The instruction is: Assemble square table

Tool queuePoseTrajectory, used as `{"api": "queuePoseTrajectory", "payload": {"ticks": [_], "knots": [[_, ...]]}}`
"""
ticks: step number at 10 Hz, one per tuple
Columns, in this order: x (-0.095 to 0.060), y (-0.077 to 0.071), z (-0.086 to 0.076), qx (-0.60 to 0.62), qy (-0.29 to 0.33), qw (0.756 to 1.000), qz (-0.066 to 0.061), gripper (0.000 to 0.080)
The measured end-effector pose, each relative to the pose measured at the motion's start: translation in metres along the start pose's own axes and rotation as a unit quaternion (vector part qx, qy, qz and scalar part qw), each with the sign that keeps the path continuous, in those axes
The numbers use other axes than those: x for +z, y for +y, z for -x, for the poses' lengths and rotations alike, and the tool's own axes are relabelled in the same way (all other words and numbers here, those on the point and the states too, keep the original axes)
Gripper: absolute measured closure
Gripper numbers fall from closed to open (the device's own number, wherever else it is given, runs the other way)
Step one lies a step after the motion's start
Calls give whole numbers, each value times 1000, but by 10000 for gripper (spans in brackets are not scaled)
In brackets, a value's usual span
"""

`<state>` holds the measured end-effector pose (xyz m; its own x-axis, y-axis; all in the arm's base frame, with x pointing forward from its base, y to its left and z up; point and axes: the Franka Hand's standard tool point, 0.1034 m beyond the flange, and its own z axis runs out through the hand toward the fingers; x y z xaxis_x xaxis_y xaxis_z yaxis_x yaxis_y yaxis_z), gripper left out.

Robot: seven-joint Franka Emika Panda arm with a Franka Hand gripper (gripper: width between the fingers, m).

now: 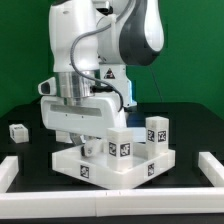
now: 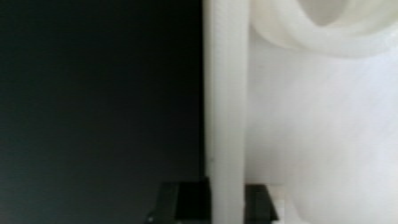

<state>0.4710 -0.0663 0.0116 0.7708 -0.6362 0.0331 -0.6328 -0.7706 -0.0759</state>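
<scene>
Currently you have one white plastic square slab [image 1: 108,172] lying flat in the middle of the black table [image 1: 195,128]. Two short white block legs [image 1: 121,146] stand upright on it in plain sight. A third lies loose on the table at the exterior view's left. Two long white border bars [image 1: 10,172] flank the work area. Both views show your end effector [image 2: 226,203], which is clenched on a thin white edge, seemingly the slab's raised rim. The exterior view shows that grip and every leg.
</scene>
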Motion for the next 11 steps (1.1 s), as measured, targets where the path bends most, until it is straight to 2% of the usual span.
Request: {"api": "queuePoseTrajectory", "payload": {"ticks": [3, 4, 5, 6, 7, 10, 11], "knots": [[1, 0, 0, -108, -3, 994, 8, 751], [2, -14, 3, -171, -4, 985, 17, 751], [2, -28, 2, -259, -4, 965, 25, 751], [1, -33, 0, -333, -8, 942, 31, 751], [1, -35, -1, -388, -16, 921, 36, 751], [1, -33, -3, -455, -17, 889, 37, 751], [1, -32, -5, -493, -18, 869, 38, 751]]}}
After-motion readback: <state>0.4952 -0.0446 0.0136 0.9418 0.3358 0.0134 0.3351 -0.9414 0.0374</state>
